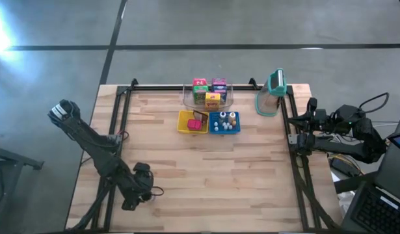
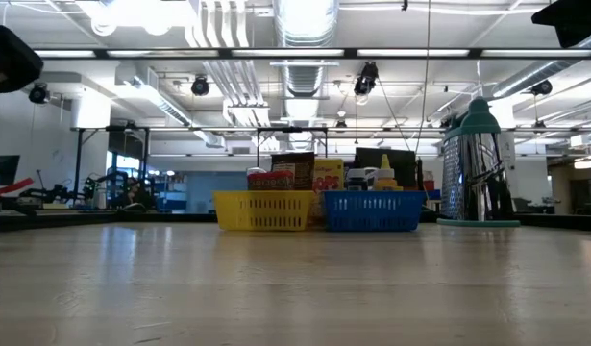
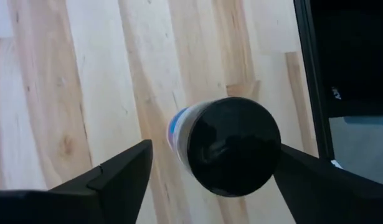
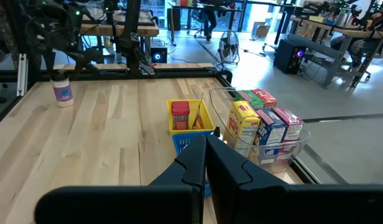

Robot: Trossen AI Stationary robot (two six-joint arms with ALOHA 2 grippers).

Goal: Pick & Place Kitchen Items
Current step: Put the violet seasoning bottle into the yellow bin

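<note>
The left gripper [image 3: 210,180] hangs over a jar [image 3: 225,146] standing on the worktop [image 3: 85,93], jaws wide, touching nothing. The right gripper [image 4: 205,163] waits at the worktop's right edge, jaws closed and empty.

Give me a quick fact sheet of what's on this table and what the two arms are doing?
left end effector: open, over a small jar with a dark lid near the table's left front corner
right end effector: shut, holding nothing, at the right edge
yellow basket: holds a red carton
blue basket: small white pieces
clear tray: colourful cartons
box grater with teal top: right of tray
</note>
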